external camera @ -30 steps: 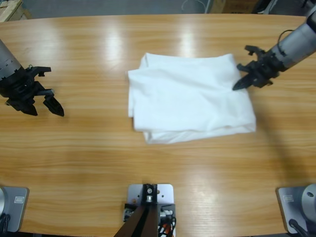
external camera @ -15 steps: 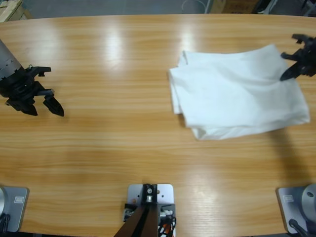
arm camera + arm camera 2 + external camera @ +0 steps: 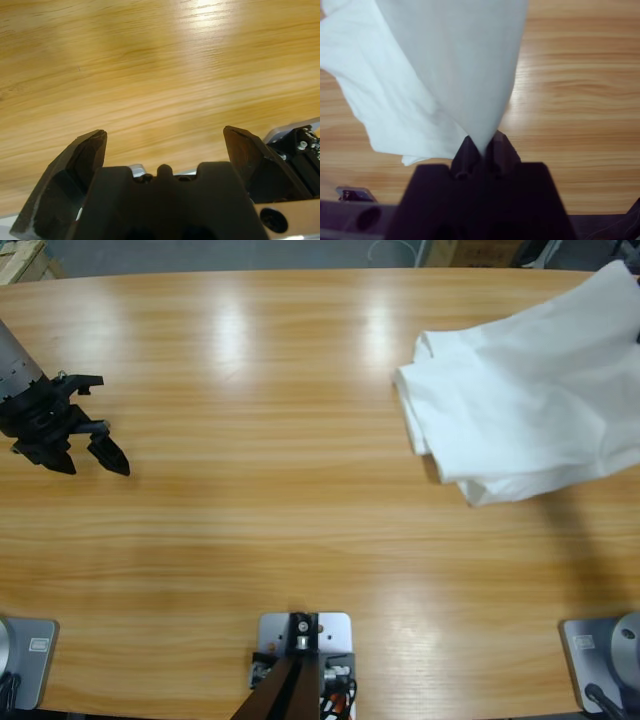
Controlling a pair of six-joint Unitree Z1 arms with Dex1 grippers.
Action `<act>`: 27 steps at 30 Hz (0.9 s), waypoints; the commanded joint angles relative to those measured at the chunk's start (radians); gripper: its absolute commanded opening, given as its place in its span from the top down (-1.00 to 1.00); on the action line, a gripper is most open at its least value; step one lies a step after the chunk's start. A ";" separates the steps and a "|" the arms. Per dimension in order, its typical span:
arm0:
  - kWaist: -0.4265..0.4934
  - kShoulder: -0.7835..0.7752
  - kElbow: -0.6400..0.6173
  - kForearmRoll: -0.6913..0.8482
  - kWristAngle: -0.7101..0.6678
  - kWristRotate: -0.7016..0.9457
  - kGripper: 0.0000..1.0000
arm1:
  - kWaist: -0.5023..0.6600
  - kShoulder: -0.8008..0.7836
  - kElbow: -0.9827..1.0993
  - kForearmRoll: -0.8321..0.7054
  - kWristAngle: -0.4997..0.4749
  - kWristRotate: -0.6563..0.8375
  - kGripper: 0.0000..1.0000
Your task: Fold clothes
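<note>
The folded white T-shirt lies at the table's right side, its upper right corner lifted toward the picture's edge. In the right wrist view the same T-shirt hangs from my right gripper, whose jaws are shut on a pinch of the cloth. The right arm itself is out of the high view. My left gripper hovers at the far left of the table, far from the shirt. Its jaws stand open with only bare wood between them, as the left wrist view shows around the left gripper.
The long wooden table runs across the whole view, with bare wood between the left gripper and the shirt. Its far edge shows along the top of the high view.
The shirt has been dragged from the table's middle to the far right, held by the right gripper, which has left the high view. The left arm has not moved.
</note>
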 commanded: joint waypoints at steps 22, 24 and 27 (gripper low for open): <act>-0.008 0.042 0.009 -0.002 -0.019 0.002 -0.83 | 0.569 0.304 -0.102 0.022 -0.042 0.220 1.00; -0.008 0.042 0.010 -0.002 -0.019 0.002 -0.83 | 0.581 0.323 -0.112 0.022 -0.041 0.221 1.00; -0.008 0.044 0.010 -0.002 -0.019 0.002 -0.84 | 0.603 0.346 -0.136 0.024 -0.019 0.221 0.83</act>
